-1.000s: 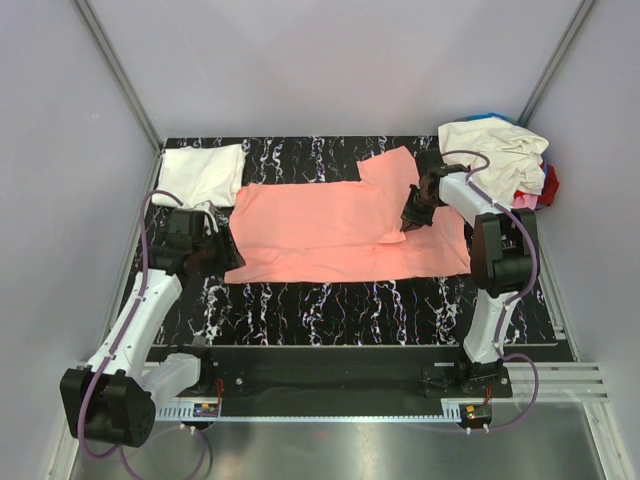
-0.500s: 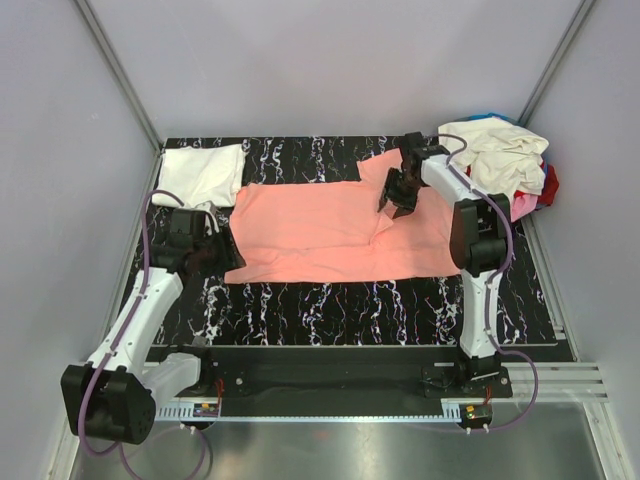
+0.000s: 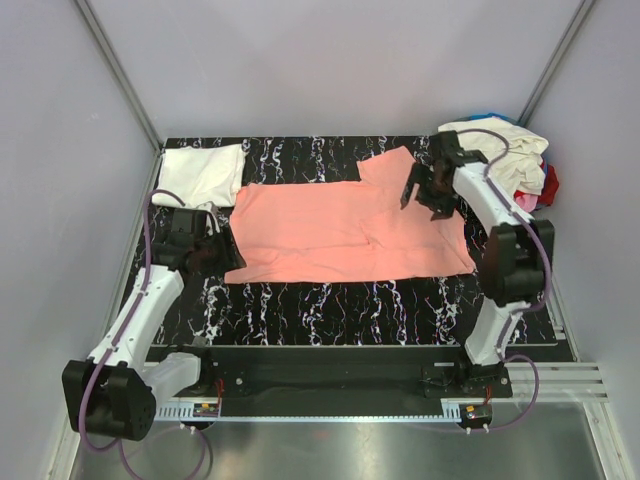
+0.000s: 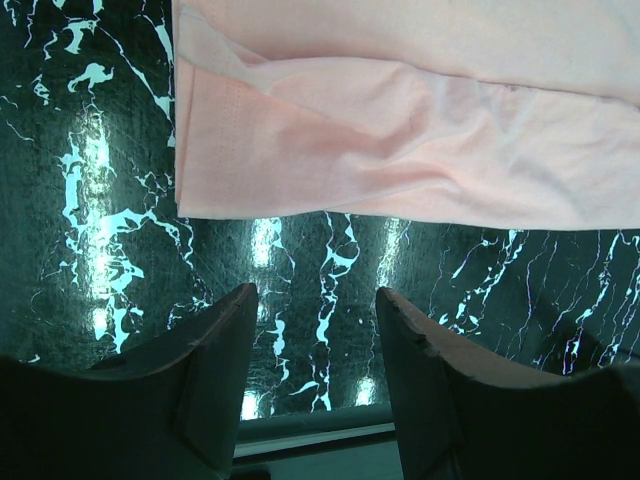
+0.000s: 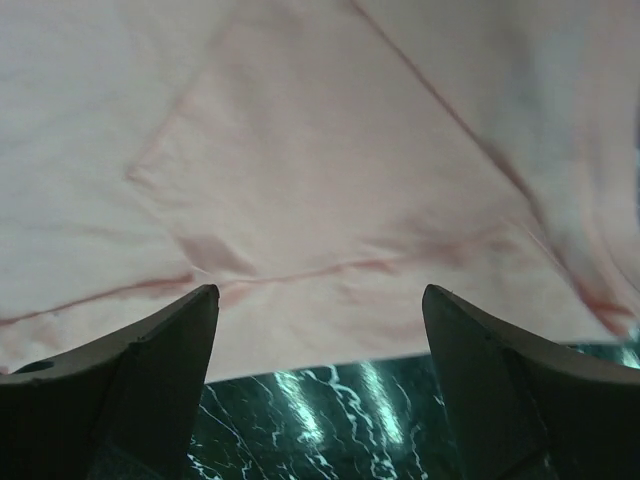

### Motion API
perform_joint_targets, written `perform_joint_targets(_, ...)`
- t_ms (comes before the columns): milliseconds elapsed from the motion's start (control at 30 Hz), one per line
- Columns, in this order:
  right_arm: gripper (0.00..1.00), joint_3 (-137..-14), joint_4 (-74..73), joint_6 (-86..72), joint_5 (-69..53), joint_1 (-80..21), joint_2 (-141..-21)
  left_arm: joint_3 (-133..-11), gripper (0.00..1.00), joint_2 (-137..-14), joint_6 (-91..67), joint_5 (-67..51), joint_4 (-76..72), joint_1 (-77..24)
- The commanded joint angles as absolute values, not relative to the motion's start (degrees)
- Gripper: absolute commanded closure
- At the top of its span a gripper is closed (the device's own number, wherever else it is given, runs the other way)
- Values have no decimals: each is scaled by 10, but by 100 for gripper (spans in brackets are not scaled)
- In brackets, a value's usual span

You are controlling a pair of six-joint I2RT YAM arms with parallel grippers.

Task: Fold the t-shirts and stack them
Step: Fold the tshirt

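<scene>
The salmon-pink cotton t-shirt (image 3: 345, 225) lies spread nearly flat across the middle of the black table with white marble veining (image 3: 380, 300), one short sleeve pointing toward the far edge and a soft crease running through its right half. In the left wrist view its edge is doubled over in gentle rolls, with a matte knit surface against the glossy tabletop. The right gripper (image 5: 316, 292) hangs above the shirt's right part, its dark fingers spread wide with only cloth, a stitched seam and a triangular flap showing below the gap; it grips nothing. The left gripper (image 4: 316, 300) sits low over bare table just beside the shirt's near-left corner, fingers apart and empty. A folded white t-shirt (image 3: 203, 172) rests as a neat rectangle in the far-left corner. In the far-right corner a rumpled heap is topped by a cream t-shirt (image 3: 505, 150), with red cloth (image 3: 549, 183), bright pink cloth (image 3: 525, 203) and a sliver of blue cloth (image 3: 497, 118) peeking out.
</scene>
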State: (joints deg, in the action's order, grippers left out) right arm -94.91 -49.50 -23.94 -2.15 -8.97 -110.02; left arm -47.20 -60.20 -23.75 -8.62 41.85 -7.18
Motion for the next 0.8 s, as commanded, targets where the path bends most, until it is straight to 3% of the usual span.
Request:
perform_joint_targets(0,10,-834,-464,-281,29,-45,-959,-473,44,-615,-236,-84,399,-73)
perform_joint_targets(100,10,-670,-427,-308,-6,29,-879,-477,45,-630,-247,-70,416,-73)
perform_joint_targets(200,14,-587,-402,-317,-61,105,-841,-482,45,-640,-278,-56,436,-72)
perform_joint_targets(300,16,-544,-389,-316,-65,141,-829,-448,45,-629,-325,-101,395,-71)
perform_joint_targets(633,28,-504,-331,-324,-121,187,-860,-333,44,-622,-400,-52,293,-71)
perform_joint_targets(767,35,-504,-304,-327,-129,187,-895,-313,36,-594,-410,-31,280,-70)
